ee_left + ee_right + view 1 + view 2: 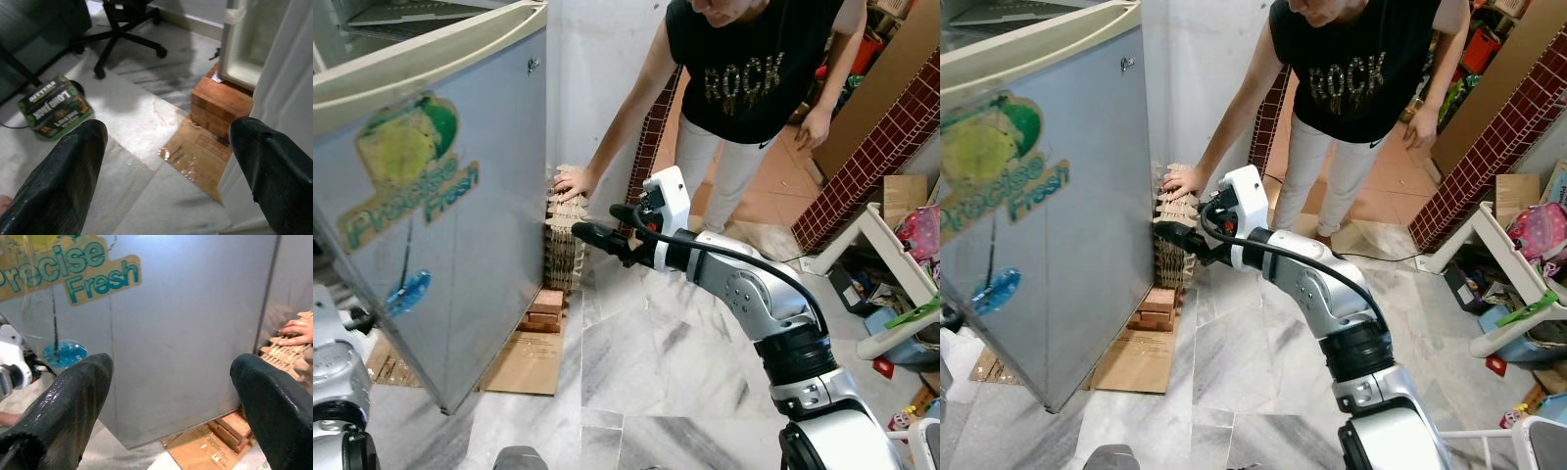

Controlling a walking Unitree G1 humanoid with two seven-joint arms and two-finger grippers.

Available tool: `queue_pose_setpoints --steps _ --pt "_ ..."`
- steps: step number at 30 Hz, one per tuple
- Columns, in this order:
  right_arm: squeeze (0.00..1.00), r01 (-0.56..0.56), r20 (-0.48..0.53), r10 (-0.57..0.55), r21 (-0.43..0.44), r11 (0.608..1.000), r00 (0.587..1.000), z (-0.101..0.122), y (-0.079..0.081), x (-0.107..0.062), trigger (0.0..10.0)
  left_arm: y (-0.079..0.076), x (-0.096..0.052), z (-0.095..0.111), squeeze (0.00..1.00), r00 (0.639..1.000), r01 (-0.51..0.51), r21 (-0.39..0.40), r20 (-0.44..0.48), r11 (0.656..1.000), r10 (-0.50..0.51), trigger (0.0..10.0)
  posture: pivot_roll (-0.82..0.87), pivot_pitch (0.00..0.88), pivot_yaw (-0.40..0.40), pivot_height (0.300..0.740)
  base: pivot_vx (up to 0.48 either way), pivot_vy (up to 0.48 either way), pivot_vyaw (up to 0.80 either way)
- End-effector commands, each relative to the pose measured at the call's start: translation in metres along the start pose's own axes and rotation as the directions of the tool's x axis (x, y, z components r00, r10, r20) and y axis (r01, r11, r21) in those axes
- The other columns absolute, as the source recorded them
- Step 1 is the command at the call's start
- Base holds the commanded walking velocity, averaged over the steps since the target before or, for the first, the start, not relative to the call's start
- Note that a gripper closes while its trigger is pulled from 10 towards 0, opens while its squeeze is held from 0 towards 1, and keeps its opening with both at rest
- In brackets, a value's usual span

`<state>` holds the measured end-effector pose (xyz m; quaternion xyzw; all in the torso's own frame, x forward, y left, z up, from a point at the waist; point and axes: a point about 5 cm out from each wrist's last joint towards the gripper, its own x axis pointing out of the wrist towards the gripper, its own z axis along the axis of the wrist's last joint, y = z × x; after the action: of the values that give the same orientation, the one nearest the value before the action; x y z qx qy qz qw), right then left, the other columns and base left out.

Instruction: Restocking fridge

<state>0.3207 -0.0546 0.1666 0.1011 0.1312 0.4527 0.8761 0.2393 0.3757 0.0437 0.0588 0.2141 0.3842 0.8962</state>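
The grey fridge door (460, 245), with a "Precise Fresh" sticker (411, 186), swings out on my left. My right gripper (601, 224) is open and empty. It is stretched toward the door's far edge, just in front of a stack of cardboard egg trays (564, 250). A person (744, 88) leans in with one hand (572, 183) on top of that stack. In the right wrist view the open fingers (63, 401) face the door panel. My left gripper (166, 161) is open and empty low beside the fridge, pointing at the floor.
Red bricks (544, 311) and a flat cardboard sheet (524, 360) lie under the fridge. A printed carton (56, 105) and an office chair base (124, 34) are on the floor. A white rack (886, 250) and toys crowd the right. Marble floor (656, 372) lies ahead.
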Motion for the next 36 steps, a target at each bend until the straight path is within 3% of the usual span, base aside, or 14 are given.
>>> queue_pose_setpoints --steps 1,3,7,11,13,16,18,19,20,22,23,28,33,36 --pt "0.00 0.038 0.031 -0.038 -0.008 0.999 0.999 0.007 -0.006 -0.006 10.0 0.008 -0.001 -0.006 0.00 1.000 -0.030 0.020 -0.008 0.999 0.030 10.0 0.11 0.028 -0.112 0.740 0.000 0.000 0.00" --pt "0.00 0.042 0.032 -0.041 -0.006 0.999 0.999 0.007 -0.006 -0.006 10.0 0.012 -0.001 -0.006 0.00 0.999 -0.043 0.019 -0.007 0.999 0.043 10.0 0.11 0.028 -0.112 0.740 0.000 0.000 0.00" --pt "0.00 0.038 0.014 -0.038 -0.003 0.999 0.999 0.001 -0.006 -0.005 10.0 0.066 0.003 0.001 0.00 0.974 -0.228 0.031 0.018 0.973 0.228 10.0 0.13 0.035 -0.133 0.740 0.000 0.000 0.00" --pt "0.00 0.042 -0.002 -0.042 -0.004 0.999 0.999 -0.004 -0.009 -0.006 10.0 0.097 0.001 0.011 0.00 0.932 -0.357 -0.004 0.071 0.934 0.356 10.0 0.15 0.037 -0.138 0.740 0.000 0.000 0.00" --pt "0.00 0.042 -0.008 -0.042 -0.004 0.999 0.999 -0.006 -0.010 -0.005 10.0 0.100 -0.001 0.018 0.00 0.917 -0.375 -0.005 0.146 0.927 0.372 10.0 0.17 0.041 -0.135 0.740 0.000 0.000 0.00" --pt "0.00 0.042 -0.014 -0.042 -0.006 0.999 0.999 -0.009 -0.012 -0.004 10.0 0.087 -0.013 0.015 0.00 0.904 -0.364 -0.014 0.237 0.931 0.357 10.0 0.19 0.044 -0.132 0.740 0.000 0.000 0.00" --pt "0.00 0.046 -0.024 -0.046 -0.006 0.999 0.999 -0.013 -0.015 -0.003 10.0 0.044 -0.060 -0.004 0.00 0.925 -0.223 -0.009 0.314 0.975 0.214 10.0 0.22 0.049 -0.140 0.740 0.000 0.000 0.00" --pt "0.00 0.046 -0.024 -0.046 -0.006 0.999 0.999 -0.013 -0.015 -0.003 10.0 0.044 -0.060 -0.004 0.00 0.925 -0.223 -0.009 0.314 0.975 0.214 10.0 0.22 0.049 -0.140 0.740 0.000 0.000 0.00" --pt "0.00 0.044 -0.027 -0.044 -0.008 0.999 0.999 -0.014 -0.016 -0.003 10.0 0.024 -0.078 -0.007 0.00 0.932 -0.105 0.000 0.349 0.994 0.098 10.0 0.22 0.053 -0.149 0.740 0.000 0.000 0.00" --pt "0.00 0.041 -0.028 -0.041 -0.010 0.999 0.999 -0.014 -0.016 -0.003 10.0 0.015 -0.084 -0.008 0.00 0.929 -0.040 0.000 0.368 0.999 0.037 10.0 0.22 0.053 -0.149 0.740 0.000 0.000 0.00" --pt "0.00 0.037 -0.033 -0.038 -0.013 0.999 0.999 -0.014 -0.017 -0.002 10.0 -0.004 -0.099 -0.011 0.00 0.921 0.064 0.027 0.384 0.998 -0.070 10.0 0.23 0.055 -0.155 0.740 0.000 0.000 0.00" --pt "0.00 0.003 -0.061 -0.006 -0.052 0.999 0.998 -0.014 -0.018 0.002 10.0 -0.058 -0.150 -0.029 0.00 0.807 0.392 0.204 0.392 0.897 -0.442 10.0 0.22 0.060 -0.164 0.740 0.000 0.000 0.00" --pt "0.00 0.025 -0.034 -0.027 -0.063 0.998 0.999 -0.008 -0.022 0.002 10.0 -0.055 -0.136 -0.047 0.00 0.884 0.420 0.115 0.171 0.900 -0.435 10.0 0.20 0.062 -0.144 0.740 0.000 0.000 0.00" --pt "0.00 0.049 -0.014 -0.049 -0.052 0.997 0.999 -0.006 -0.024 -0.002 10.0 -0.037 -0.095 -0.040 0.00 0.952 0.279 0.037 0.122 0.960 -0.281 10.0 0.19 0.065 -0.139 0.740 0.000 0.000 0.00"
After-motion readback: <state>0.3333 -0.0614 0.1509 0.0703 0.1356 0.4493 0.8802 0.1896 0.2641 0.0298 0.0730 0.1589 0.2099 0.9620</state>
